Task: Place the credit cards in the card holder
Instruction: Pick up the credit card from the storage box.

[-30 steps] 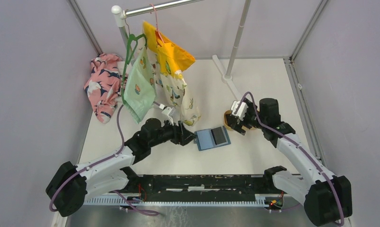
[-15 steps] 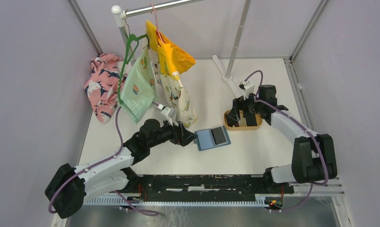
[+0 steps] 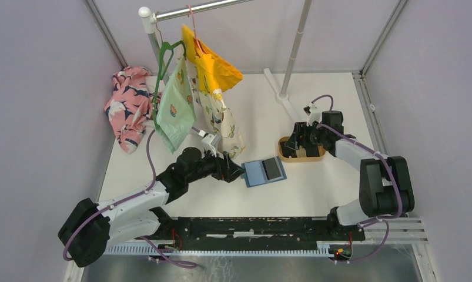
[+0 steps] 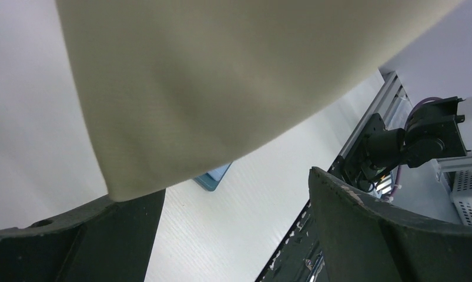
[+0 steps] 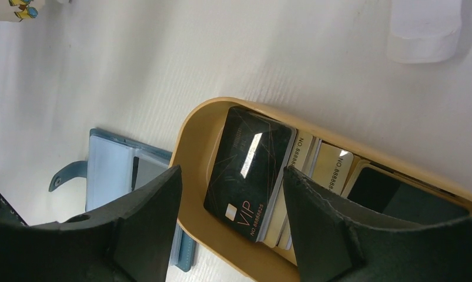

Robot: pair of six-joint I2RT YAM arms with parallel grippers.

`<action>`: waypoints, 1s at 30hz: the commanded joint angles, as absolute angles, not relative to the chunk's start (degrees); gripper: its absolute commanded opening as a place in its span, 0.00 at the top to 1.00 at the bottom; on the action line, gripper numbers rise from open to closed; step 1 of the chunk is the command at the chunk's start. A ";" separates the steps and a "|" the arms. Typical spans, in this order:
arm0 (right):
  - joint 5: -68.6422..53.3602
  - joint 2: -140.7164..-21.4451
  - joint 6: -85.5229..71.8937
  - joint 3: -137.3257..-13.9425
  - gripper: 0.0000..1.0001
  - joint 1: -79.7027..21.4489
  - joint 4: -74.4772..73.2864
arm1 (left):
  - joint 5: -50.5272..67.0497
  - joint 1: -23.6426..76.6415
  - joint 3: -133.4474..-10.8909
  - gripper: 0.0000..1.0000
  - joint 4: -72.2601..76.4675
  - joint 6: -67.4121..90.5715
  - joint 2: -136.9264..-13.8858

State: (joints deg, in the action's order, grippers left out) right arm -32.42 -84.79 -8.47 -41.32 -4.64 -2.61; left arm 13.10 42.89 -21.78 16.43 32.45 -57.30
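White tabletop [image 3: 315,188] walled in pale lilac, seen from above, with both arm bases at the near edge.

Nearest the bases, the left gripper [image 3: 239,171] hovers above the table at the left edge of the card holder [image 3: 258,174]. The card holder lies open and flat near the middle of the table. A dark rectangle on its right half may be a card already seated. The left wrist view shows the fingers spread apart with nothing between them. Cream cloth [image 4: 221,76] hangs across most of that lens.

Farther back on the right, the right gripper [image 3: 300,141] has come down over the tan tray [image 3: 287,154] during the last second. Its elbow has folded in toward the table's right side. Its jaws stand open, one on each side of a black card [image 5: 248,170] that tops the stack of credit cards in the tray. They are not closed on it yet. A pick looks about to start.

At the far end, clothes [image 3: 210,76] hang from a rail, and they have swayed a little.
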 commanded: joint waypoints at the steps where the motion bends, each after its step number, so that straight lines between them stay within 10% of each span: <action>1: -32.88 -86.30 -12.24 -41.30 0.32 -4.61 0.90 | 12.12 43.10 -22.50 0.05 19.77 29.44 -57.75; 30: -49.93 -87.37 -24.35 -38.05 0.48 -3.58 9.75 | 12.83 43.15 -21.71 0.06 21.52 30.76 -58.97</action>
State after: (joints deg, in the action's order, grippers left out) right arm -43.18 -89.30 -20.01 -39.22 -3.51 4.12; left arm 12.99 42.89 -21.30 17.76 32.45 -58.61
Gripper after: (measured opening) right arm 0.527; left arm 0.949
